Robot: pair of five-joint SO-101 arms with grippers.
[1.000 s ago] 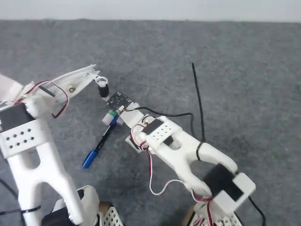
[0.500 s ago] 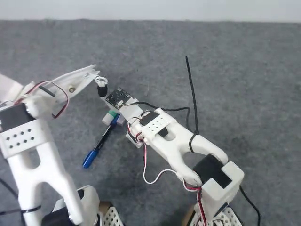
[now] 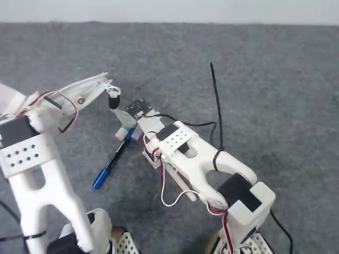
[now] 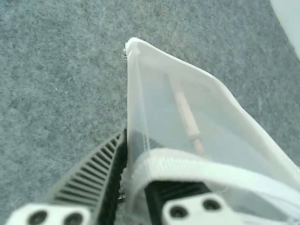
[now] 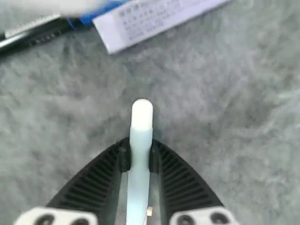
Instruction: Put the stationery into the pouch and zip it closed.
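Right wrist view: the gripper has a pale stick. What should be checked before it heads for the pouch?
1. Right gripper shut on the pale stick: ok.
2. Left gripper shut on the pouch: ok.
3. Pouch mouth open and facing the right arm: cannot tell.
4. Stick tip apart from the white block: ok.
5. All stationery in the pouch: not ok. A pencil is inside, but the blue pen and the block lie on the table.

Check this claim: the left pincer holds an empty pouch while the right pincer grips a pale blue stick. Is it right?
Not quite. The pouch in the left pincer is not empty: the left wrist view shows a tan pencil-like stick inside. The rest stands.
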